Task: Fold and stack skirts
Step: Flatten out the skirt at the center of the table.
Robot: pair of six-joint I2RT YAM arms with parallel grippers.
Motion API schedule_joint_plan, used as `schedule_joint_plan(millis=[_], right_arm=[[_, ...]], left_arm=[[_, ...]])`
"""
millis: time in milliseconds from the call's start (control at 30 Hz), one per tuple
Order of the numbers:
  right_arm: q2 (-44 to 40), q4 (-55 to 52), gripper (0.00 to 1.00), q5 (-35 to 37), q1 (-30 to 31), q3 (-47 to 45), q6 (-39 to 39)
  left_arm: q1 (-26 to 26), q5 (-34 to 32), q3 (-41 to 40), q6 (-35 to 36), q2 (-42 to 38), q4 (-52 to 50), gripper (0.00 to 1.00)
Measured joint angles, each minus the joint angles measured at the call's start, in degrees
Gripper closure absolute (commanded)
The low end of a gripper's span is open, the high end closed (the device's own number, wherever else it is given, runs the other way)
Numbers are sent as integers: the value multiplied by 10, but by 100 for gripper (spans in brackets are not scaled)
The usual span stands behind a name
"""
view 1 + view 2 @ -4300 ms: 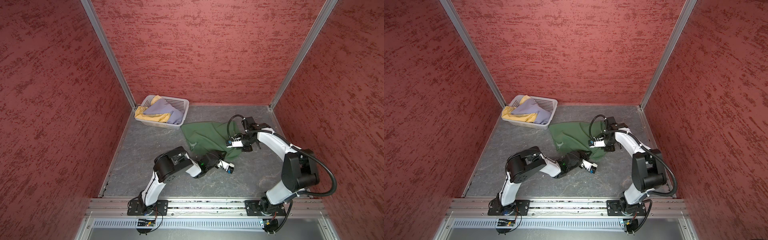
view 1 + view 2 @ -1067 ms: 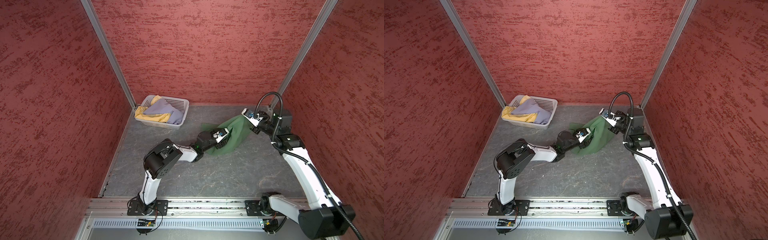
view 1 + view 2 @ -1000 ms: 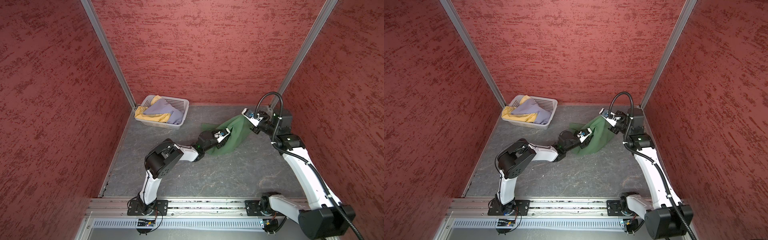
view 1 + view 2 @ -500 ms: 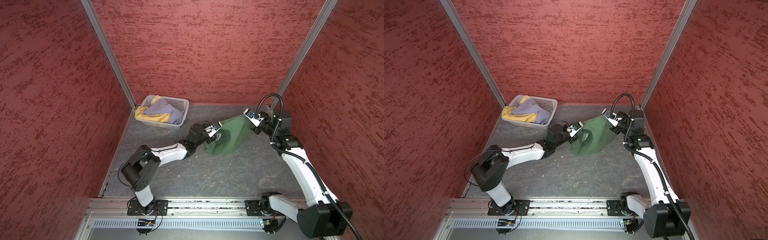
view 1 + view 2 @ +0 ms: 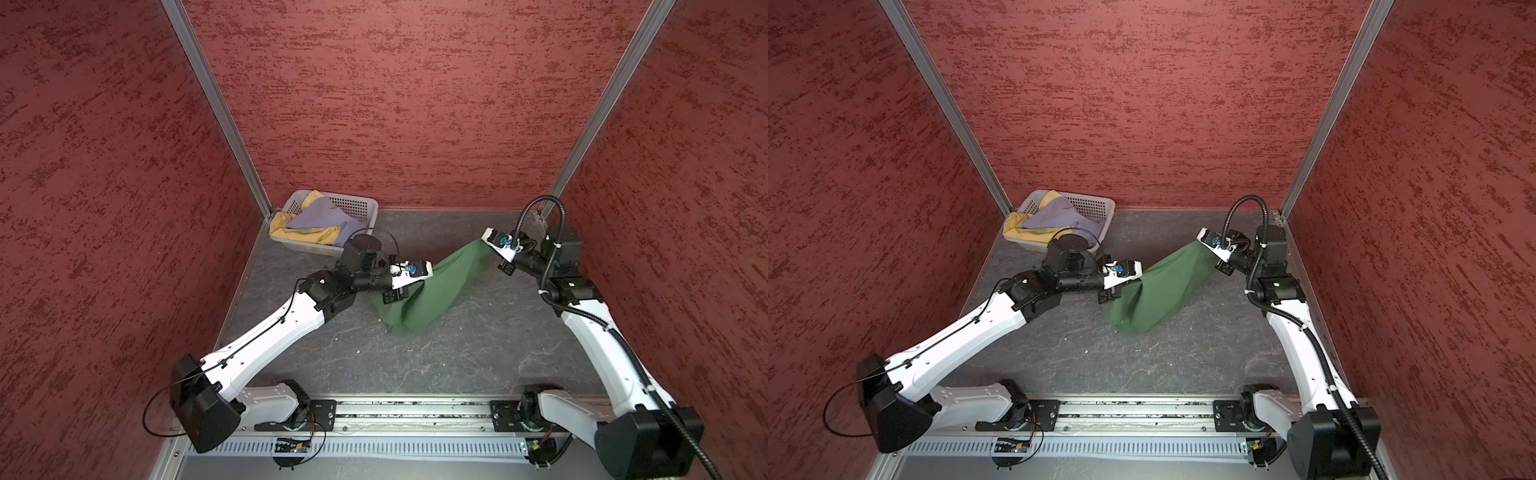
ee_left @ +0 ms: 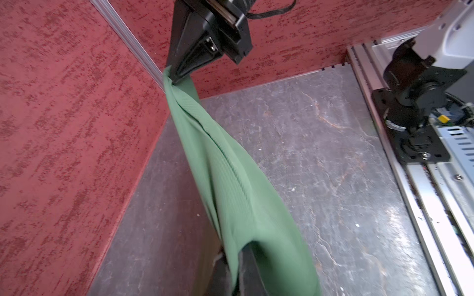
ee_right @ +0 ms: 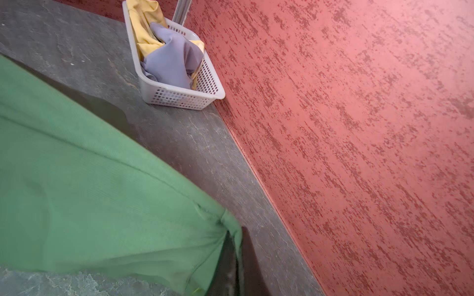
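We see the green skirt (image 5: 428,291) (image 5: 1154,291) strung between the two grippers and sagging below them in a loose fold. Whether its lowest part rests on the grey tabletop (image 5: 415,361) we cannot tell.

The right gripper (image 5: 486,245) (image 6: 177,77) is clamped on one bunched corner, which is the skirt's highest point. The left gripper (image 5: 422,279) (image 5: 1136,276) sits lower and is closed on the opposite edge, with cloth draped over its fingers (image 6: 246,269).

Behind the left gripper, away from the right one, a white basket (image 5: 365,205) (image 7: 179,100) stands against the back wall. In it the lavender skirt (image 5: 316,216) (image 7: 171,61) lies crumpled on top of the yellow skirt (image 5: 307,235) (image 7: 143,33).
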Motion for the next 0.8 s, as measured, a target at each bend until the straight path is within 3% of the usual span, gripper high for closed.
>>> schedule_joint_plan(millis=[233, 567, 800], right_arm=[[48, 35, 100, 78, -12, -38, 12], [136, 89, 100, 170, -16, -63, 40], [173, 98, 100, 195, -16, -63, 46]], left_arm=[[66, 56, -8, 1, 53, -67, 90], [120, 81, 41, -17, 267, -69, 85], [111, 51, 68, -44, 303, -19, 57]])
